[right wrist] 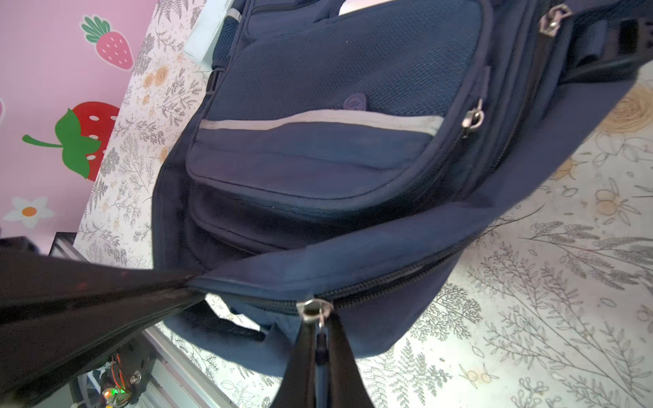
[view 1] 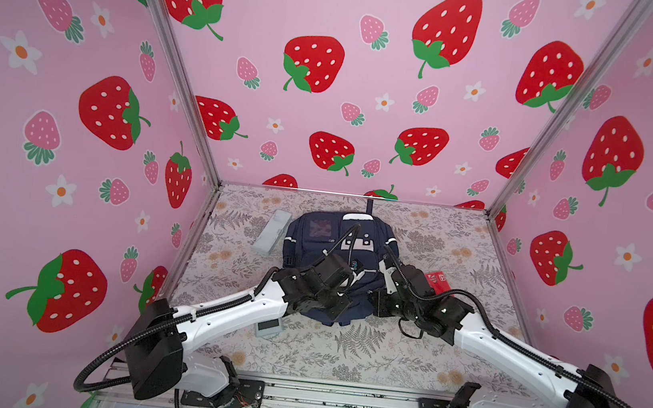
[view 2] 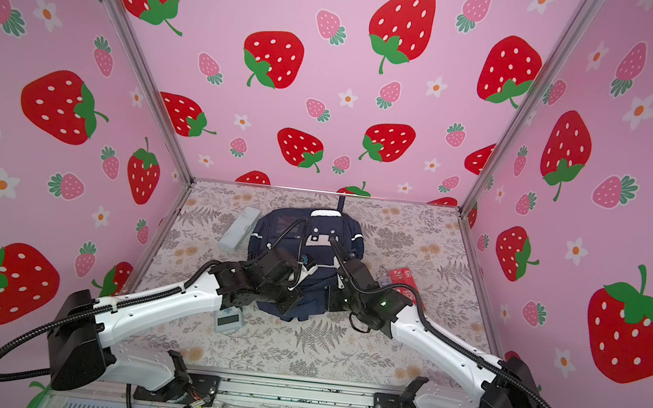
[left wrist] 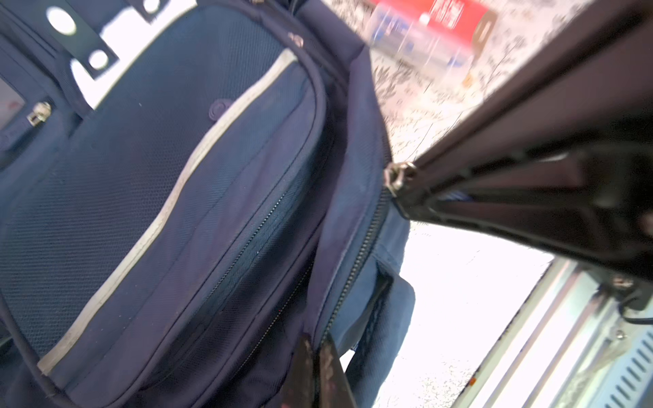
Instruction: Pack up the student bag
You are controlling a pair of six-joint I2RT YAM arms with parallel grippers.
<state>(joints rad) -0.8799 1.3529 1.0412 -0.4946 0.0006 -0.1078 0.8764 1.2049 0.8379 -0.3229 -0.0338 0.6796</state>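
The student bag (view 1: 312,241), a navy backpack with silver stripes and a white face patch, lies flat in the middle of the table in both top views. Both grippers meet at its near right side. My left gripper (left wrist: 319,348) is shut on the bag's fabric edge beside the main zipper (left wrist: 357,268). My right gripper (right wrist: 319,330) is shut on the pull tab of the silver zipper slider (right wrist: 313,306). In the right wrist view the left gripper (right wrist: 190,282) pinches the fabric a short way along the same zipper line. The zipper looks closed between them.
A pale blue pencil case (view 1: 271,232) lies left of the bag. A small grey calculator (view 1: 268,326) sits under the left arm near the front. A red box (view 1: 437,282) and a clear case (left wrist: 417,39) lie right of the bag. Pink walls enclose three sides.
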